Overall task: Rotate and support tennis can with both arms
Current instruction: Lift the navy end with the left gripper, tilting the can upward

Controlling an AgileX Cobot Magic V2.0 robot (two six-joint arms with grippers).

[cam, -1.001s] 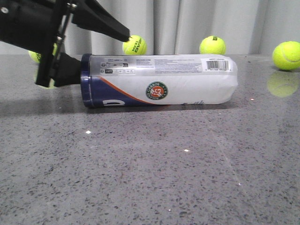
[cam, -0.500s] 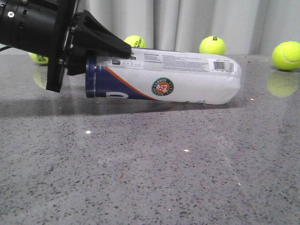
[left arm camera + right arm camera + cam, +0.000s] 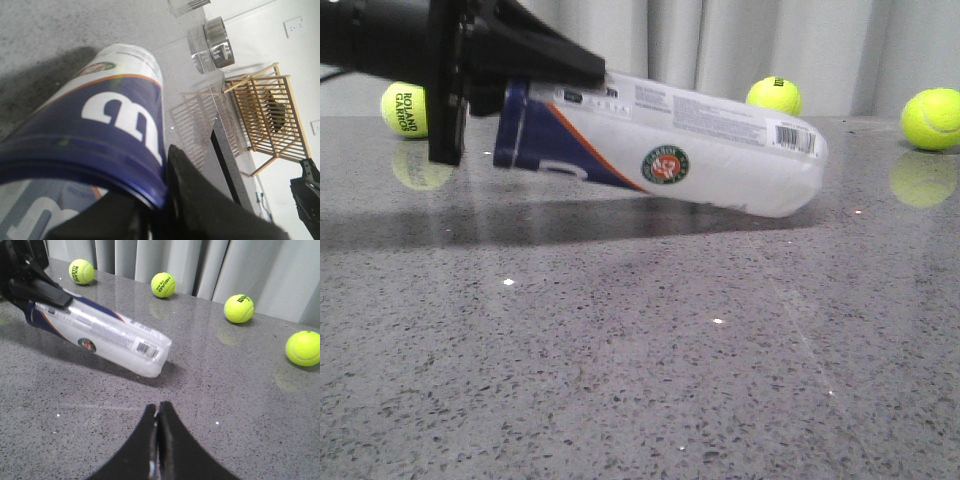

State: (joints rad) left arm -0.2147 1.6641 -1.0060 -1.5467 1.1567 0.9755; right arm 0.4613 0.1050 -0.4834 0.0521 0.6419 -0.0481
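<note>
Since a fraction of a second ago the tennis can's [image 3: 660,155] navy end has been lifted off the worktop [image 3: 620,380] by the left gripper [image 3: 535,75], fingers pinching it, far end resting down; right gripper [image 3: 157,422], fingers pressed together, not yet supporting.

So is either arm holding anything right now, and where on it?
The left end effector holds the tennis can by its navy-banded end, lifted while the far end rests on the table. The right end effector is shut and empty.
</note>
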